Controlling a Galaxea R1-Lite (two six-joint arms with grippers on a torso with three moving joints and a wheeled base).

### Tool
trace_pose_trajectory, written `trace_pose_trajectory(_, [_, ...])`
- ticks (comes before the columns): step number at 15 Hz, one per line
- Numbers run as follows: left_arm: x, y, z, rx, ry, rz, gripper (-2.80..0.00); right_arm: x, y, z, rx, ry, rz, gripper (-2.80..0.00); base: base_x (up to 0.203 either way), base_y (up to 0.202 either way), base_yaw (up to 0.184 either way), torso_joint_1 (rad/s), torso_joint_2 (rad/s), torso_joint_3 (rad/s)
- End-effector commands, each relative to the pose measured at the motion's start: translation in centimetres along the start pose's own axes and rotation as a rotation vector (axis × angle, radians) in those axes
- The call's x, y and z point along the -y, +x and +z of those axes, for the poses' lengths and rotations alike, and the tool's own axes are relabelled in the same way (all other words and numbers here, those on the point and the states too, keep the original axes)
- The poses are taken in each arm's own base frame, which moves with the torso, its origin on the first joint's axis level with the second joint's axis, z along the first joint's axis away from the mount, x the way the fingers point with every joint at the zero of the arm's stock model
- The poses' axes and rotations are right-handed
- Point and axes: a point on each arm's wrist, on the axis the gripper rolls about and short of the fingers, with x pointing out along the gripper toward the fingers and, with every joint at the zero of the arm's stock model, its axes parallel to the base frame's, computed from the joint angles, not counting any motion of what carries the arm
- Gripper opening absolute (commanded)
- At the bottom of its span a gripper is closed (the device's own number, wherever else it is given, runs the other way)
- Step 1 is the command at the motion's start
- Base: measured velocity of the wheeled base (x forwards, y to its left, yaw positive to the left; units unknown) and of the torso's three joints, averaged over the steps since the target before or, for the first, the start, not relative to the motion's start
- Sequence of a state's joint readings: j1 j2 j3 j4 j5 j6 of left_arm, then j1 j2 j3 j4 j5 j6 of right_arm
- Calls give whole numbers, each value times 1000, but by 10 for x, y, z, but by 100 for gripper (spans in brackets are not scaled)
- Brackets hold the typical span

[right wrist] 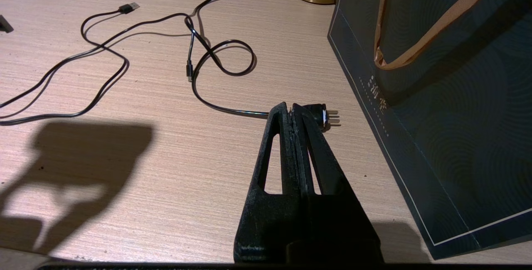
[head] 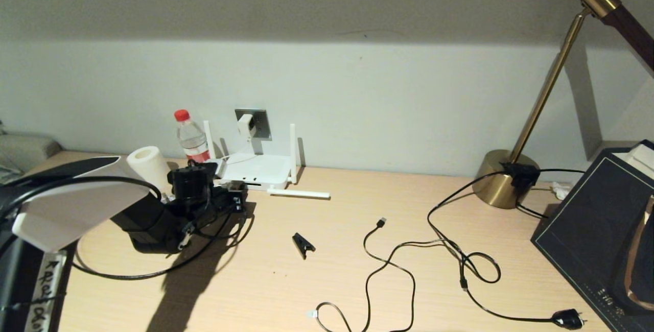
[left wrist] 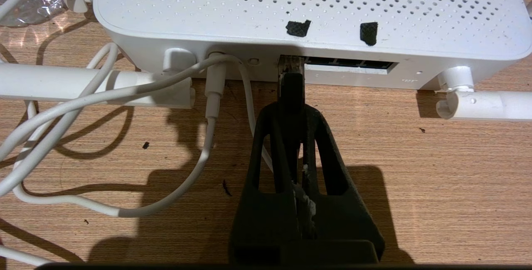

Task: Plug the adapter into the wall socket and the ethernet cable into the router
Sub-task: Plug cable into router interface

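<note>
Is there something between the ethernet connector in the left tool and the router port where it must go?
Nothing visible. The left tool, shut on the ethernet cable, holds the connector at the leftmost port of the router, seemingly already entering it. The white power cord plugs in beside that port, apart from it.

- Dim, warm light falls from above and behind; the wall (head: 357, 81) is bright only below a hard shadow line.
- The left arm (head: 153, 214) throws a long dark shadow over the table (head: 317, 291).
- The wrist views look sharp, with deep shadows under both grippers.
- Far corners are perhaps slightly soft.
</note>
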State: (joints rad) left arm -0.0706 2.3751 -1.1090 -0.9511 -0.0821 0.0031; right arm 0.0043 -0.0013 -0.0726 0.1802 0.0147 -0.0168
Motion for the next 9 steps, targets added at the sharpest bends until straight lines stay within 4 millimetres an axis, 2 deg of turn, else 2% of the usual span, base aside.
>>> trace_pose_trajectory(1, [0,-1,2,7,0,-1,-280,0,0,0,-3,0,1,-280,0,0,0,0,0,0])
trace_pose_trajectory(9, [1,-2,-1,-3,1,-3,-280,0,0,0,-2,0,1,-280,0,0,0,0,0,0])
